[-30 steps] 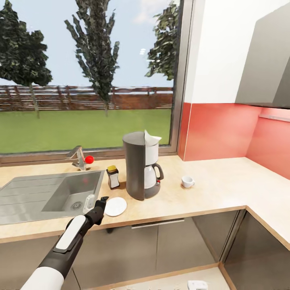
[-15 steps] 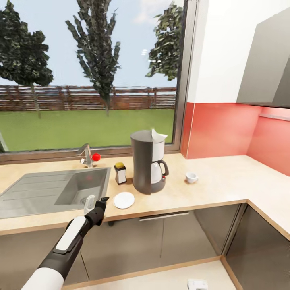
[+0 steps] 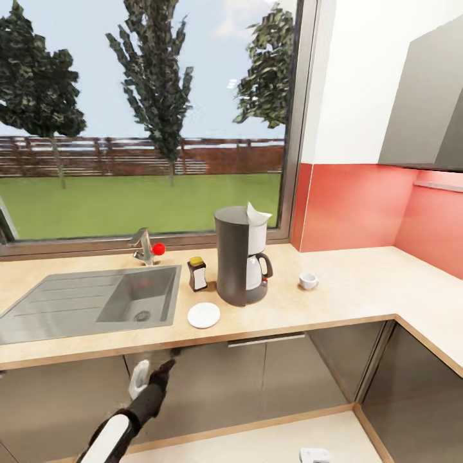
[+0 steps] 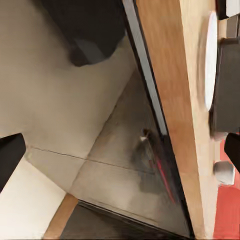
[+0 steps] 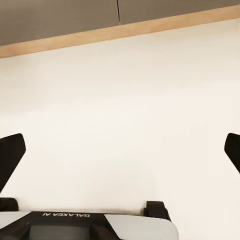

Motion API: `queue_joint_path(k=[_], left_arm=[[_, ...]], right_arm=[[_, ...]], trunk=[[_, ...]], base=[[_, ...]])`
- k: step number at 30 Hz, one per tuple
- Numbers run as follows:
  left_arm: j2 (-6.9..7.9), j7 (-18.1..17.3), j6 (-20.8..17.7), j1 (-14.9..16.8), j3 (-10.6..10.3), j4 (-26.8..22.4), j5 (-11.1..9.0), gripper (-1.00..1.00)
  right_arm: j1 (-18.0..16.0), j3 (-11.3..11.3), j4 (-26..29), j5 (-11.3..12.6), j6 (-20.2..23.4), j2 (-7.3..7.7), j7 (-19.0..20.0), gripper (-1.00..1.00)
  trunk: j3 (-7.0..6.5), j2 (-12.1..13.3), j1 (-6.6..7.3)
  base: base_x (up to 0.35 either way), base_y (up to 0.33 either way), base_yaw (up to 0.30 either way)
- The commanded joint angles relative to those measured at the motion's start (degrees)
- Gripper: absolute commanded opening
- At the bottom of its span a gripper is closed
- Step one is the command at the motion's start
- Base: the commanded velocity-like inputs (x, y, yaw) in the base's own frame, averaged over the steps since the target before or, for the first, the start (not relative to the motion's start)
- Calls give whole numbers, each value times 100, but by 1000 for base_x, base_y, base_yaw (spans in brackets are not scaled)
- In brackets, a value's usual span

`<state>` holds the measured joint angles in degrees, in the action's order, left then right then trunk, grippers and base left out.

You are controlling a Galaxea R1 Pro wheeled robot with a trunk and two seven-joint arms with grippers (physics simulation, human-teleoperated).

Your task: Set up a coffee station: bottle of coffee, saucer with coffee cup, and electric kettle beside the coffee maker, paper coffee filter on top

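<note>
Left gripper (image 3: 150, 375) hanging below light wood-grain tabletop (image 3: 360, 292), fingers apart, empty. Small white cup (image 3: 308, 280) sitting apart from flat white saucer (image 3: 204, 315), tall dark grey coffee maker (image 3: 240, 263) standing between. Risk: arm reaching across, toppling white paper filter (image 3: 258, 214) or yellow-capped coffee bottle (image 3: 197, 274).

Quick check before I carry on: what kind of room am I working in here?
A home kitchen, by the look of it: a wood-grain countertop with an inset steel sink and tap under a garden window, grey cabinets below, and a coffee maker standing on it.
</note>
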<state>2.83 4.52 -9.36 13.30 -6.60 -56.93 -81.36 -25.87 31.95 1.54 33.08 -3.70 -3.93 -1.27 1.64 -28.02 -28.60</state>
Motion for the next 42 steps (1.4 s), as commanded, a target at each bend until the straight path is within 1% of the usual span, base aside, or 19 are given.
queue_joint_path(k=[1, 2, 3, 4, 6, 8, 9, 10, 11, 13, 14, 17, 20, 22, 24, 28, 30, 35, 42], left_arm=[[-6, -212, 11, -318, -18, 4, 323, 100], [-17, -332, 28, -504, -11, 42, 677, 100], [-23, -383, 43, -587, -5, 77, 878, 100], [-40, -570, 259, -820, 14, 403, 1677, 100], [-45, -658, 463, -880, 17, 674, 1971, 100], [-36, -873, 1050, -943, 6, 1400, 2346, 100], [-6, -1104, 1529, -965, 8, 1993, 2483, 100], [10, -1284, 1809, -973, 8, 2367, 2538, 100], [17, -1369, 1929, -976, 9, 2543, 2557, 100], [70, -1615, 2312, -982, 14, 3200, 2600, 100], [101, -1657, 2381, -983, 15, 3352, 2605, 100], [368, -1786, 2591, -986, 0, 4091, 2625, 100], [536, -1834, 2664, -987, -13, 4534, 2639, 100], [573, -1848, 2672, -990, -15, 4654, 2669, 100], [621, -1851, 2669, -993, -16, 4715, 2836, 100], [709, -1804, 2660, -995, 1, 4818, 3295, 100], [703, -1778, 2679, -996, 8, 4850, 3375, 100], [642, -1771, 2712, -996, -7, 4858, 3399, 100], [642, -1771, 2712, -996, -8, 4858, 3399, 100]], right_arm=[[-5, 48, -4, 50, -17, -2, -13, 100], [-5, 48, -4, 50, -17, -2, -13, 100], [-5, 48, -4, 50, -17, -2, -13, 100], [-5, 48, -4, 50, -17, -2, -13, 100], [-5, 48, -4, 50, -17, -2, -13, 100], [-5, 48, -4, 50, -17, -2, -13, 100], [-5, 48, -4, 50, -17, -2, -13, 100], [-5, 48, -4, 52, -19, -2, -13, 100], [-5, 48, -4, 53, -20, -2, -13, 100], [-5, 47, -4, 56, -23, 2, -13, 100], [-5, 45, -4, 57, -23, 3, -13, 100], [-5, 47, -4, 61, -25, 6, -13, 100], [-5, 48, -4, 59, -26, 6, -13, 100], [-5, 45, -4, 59, -26, 7, -13, 100], [-5, 46, -4, 60, -26, 7, -12, 100], [-5, 48, 11, 98, -26, -10, 0, 100], [-5, 44, 13, 116, -53, -23, 17, 100], [-5, 47, 6, 86, -328, -28, 6, 100], [-5, 48, 4, 85, -326, -35, 4, 100]], trunk=[[11, -11, -3], [11, -11, -3], [11, -11, -3], [11, -11, -3], [11, -11, -3], [11, -11, -3], [11, -11, -3], [11, -11, -3], [11, -11, -3], [11, -11, -3], [11, -11, -3], [11, -11, -3], [11, -11, -3], [11, -11, -3], [11, -11, -3], [11, -11, -3], [11, -11, -3], [11, -11, -3], [11, -11, -3]], base=[[0, 0, 0], [0, 0, 0], [0, 0, 0], [0, 0, 0], [0, 0, 0], [0, 0, 0], [0, 0, 0], [0, 0, 0], [0, 0, 0], [0, 0, 0], [0, 0, 0], [0, 0, 0], [0, 0, 0], [0, 0, 0], [0, 0, 0], [0, 0, 0], [0, 0, 0], [0, 56, 34], [0, 298, 257]])
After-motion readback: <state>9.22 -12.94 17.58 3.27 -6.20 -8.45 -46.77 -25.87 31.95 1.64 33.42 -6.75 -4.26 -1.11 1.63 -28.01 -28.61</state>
